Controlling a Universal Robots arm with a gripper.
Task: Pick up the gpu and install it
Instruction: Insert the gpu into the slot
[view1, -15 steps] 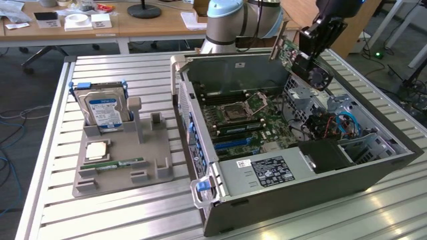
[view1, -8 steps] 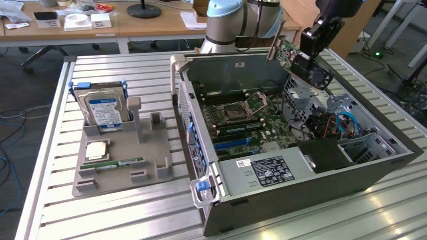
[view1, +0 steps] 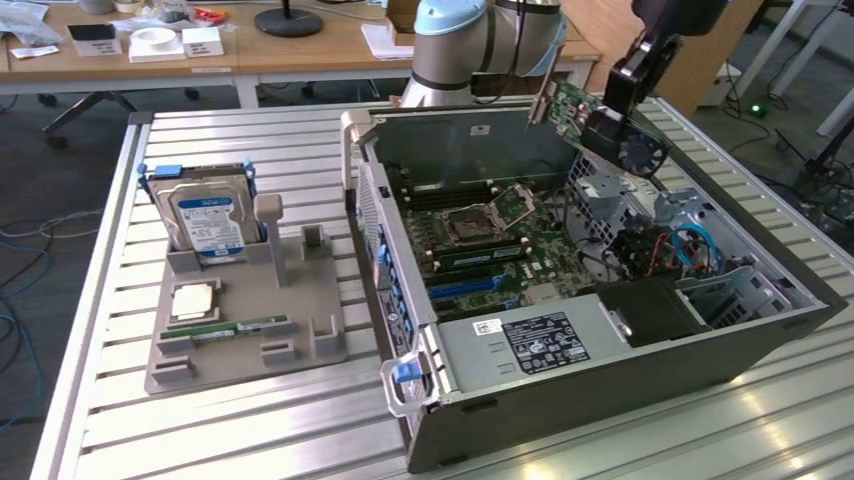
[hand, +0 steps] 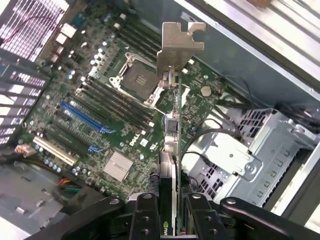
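**Above the open case (view1: 587, 400), the gpu (view1: 577, 108) hangs in the jaws**

From my station I see the gpu held tilted in the air over the far side of the case, apart from the motherboard (view1: 487, 235) below it. The jaws are closed on the card, gripping it near one end. Through the wrist camera I look along its thin edge to the metal bracket (hand: 179, 47) at the other end. The CPU socket (hand: 137, 75) and the blue slots (hand: 82, 117) lie beneath. The arm (view1: 467, 40) rises behind the case. On the counter (view1: 267, 430), toward the exterior view's left, a grey holder (view1: 314, 340) carries an upright hard drive (view1: 207, 220) and a small RAM stick (view1: 240, 327) lying flat.
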